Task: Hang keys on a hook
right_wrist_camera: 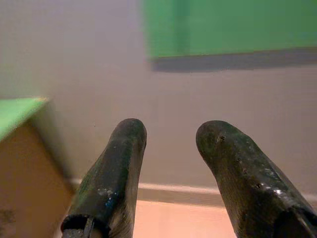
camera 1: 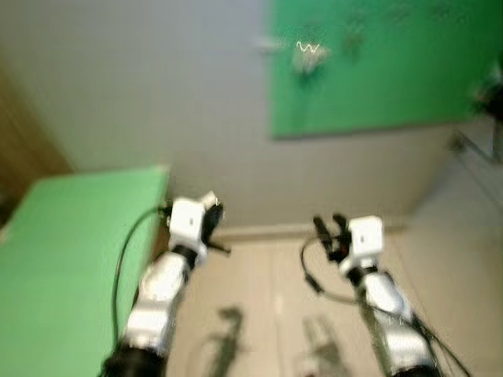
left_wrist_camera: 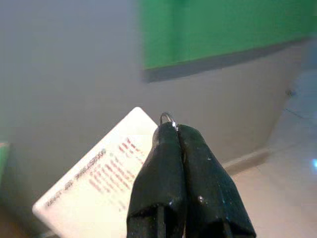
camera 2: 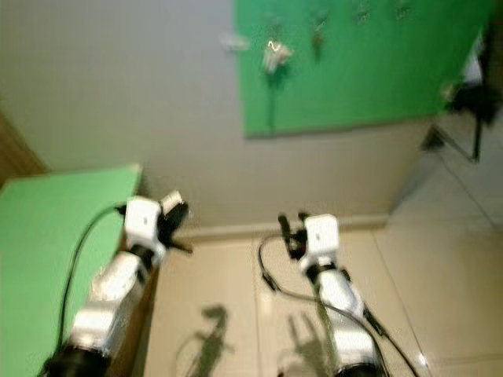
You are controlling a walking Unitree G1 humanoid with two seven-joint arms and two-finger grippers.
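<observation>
The left hand is pinched fully together on a small metal ring that peeps out just past its fingertips, and a white key tag with red print hangs off that ring right beside the fingers. So the keys are in the left hand, raised in front of the robot. The right hand stands parted with nothing between its fingers, held up alongside at about the same height.

The grip looks thin: only the ring's edge shows beyond the tips, so a jolt while walking could, I judge, let the ring slip or twist out. The tag could also swing and foul the hook, and the head views are blurred, which suggests the robot is moving and aim would be poor.

Beyond the left hand and to its outer side is a green surface. Farther ahead, well above both hands on the grey wall, hangs a green board with several hooks, one already carrying something pale.

The left wrist view reveals the ring and tag grip, which the head views show only as a pale smudge; the head views alone reveal the hooks and how far off the board is.
</observation>
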